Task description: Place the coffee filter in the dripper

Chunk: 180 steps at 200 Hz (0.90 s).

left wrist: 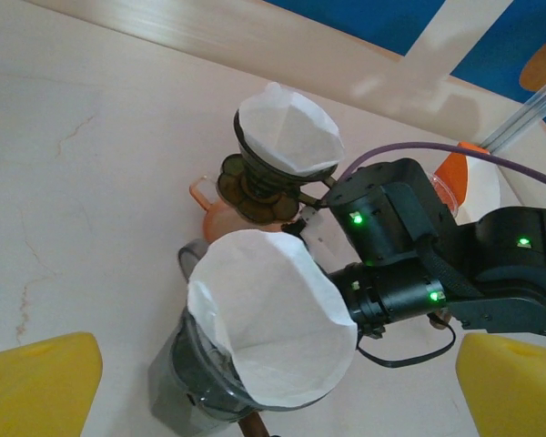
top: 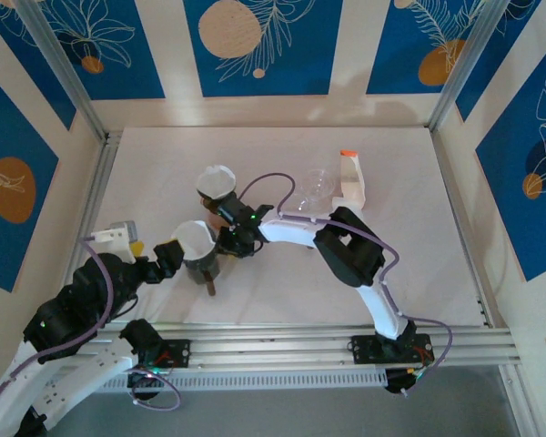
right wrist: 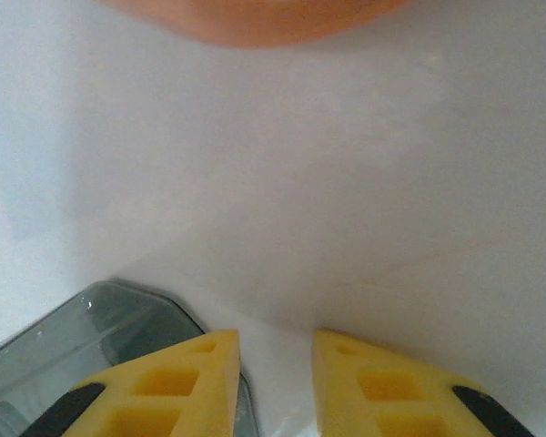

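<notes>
A white coffee filter (top: 196, 238) (left wrist: 273, 319) sits as an open cone in the grey see-through dripper (top: 203, 269) (left wrist: 187, 378) near the table's middle left. My left gripper (top: 168, 253) (left wrist: 278, 346) hovers wide open just left of the dripper, its yellow fingers (left wrist: 36, 387) far apart. My right gripper (top: 220, 238) (right wrist: 275, 339) reaches in from the right low beside the dripper's base. Its yellow fingers stand a narrow gap apart, with the white table top (right wrist: 255, 314) showing beyond them and the dripper's base (right wrist: 100, 337) to their left.
Behind the dripper a second white filter (top: 217, 180) (left wrist: 287, 137) rests on a brown stand, with an orange piece (left wrist: 214, 214) beside it. A clear glass vessel (top: 318, 187) and a white container with an orange cap (top: 350, 177) stand at the back right.
</notes>
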Available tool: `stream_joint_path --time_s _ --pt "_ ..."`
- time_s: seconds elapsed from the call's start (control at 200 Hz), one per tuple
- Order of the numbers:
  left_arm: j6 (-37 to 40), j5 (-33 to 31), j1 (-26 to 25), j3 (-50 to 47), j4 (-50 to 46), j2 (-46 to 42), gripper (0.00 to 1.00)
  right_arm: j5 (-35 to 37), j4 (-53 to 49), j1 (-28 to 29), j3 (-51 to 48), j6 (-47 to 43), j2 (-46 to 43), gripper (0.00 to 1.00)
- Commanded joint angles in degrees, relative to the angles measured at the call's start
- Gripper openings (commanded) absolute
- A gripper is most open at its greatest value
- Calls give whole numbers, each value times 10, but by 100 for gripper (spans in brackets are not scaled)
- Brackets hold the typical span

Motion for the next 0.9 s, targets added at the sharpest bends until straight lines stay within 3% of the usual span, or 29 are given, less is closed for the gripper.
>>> stream_joint_path --time_s 0.0,0.235,0.475,0.655,0.81,0.895 --pt "16 -8 6 17 8 -3 100 -4 -25 5 18 -7 1 28" --pt "27 9 6 18 37 22 100 42 -38 6 -54 -29 -82 31" --pt "34 26 5 9 69 37 100 95 -60 16 -175 -51 -236 37" --pt "38 45 5 0 89 56 100 149 -127 16 -208 -107 -363 48" --pt "35 56 5 -10 107 67 100 224 -225 -17 -197 -140 -425 56" --pt "31 57 6 -14 111 70 100 229 -245 -59 -203 -160 -438 60"
